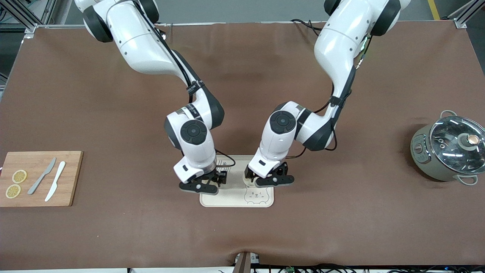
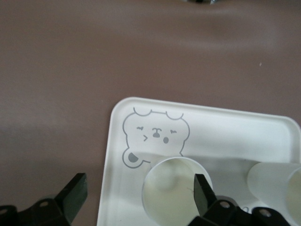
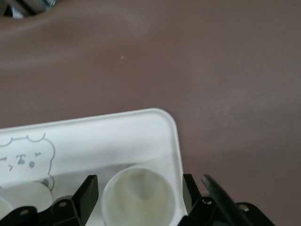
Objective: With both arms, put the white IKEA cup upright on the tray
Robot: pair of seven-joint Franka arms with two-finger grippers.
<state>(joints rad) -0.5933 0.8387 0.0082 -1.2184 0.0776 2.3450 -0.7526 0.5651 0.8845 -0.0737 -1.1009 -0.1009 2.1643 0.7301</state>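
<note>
Two white cups are standing upright, mouths open to the ceiling, on the cream tray (image 1: 227, 201), which is lying near the middle of the table toward the front camera. One cup (image 2: 175, 190) is sitting just beside the printed bear face (image 2: 155, 136) (its rim is overlapping the bear's ear in the left wrist view), and the left gripper (image 2: 136, 197) is hovering over it with fingers spread, one finger (image 2: 203, 193) above the mouth and the other out past the tray's rim. The second cup (image 3: 141, 197) is standing by the tray's corner toward the right arm's end, and the right gripper (image 3: 138, 193) is straddling it, fingers (image 3: 87, 190) spread on either side without touching.

A wooden cutting board (image 1: 38, 178) with lemon slices (image 1: 16, 184) and two knives (image 1: 48, 180) is lying toward the right arm's end; a lidded pot (image 1: 449, 149) is sitting toward the left arm's.
</note>
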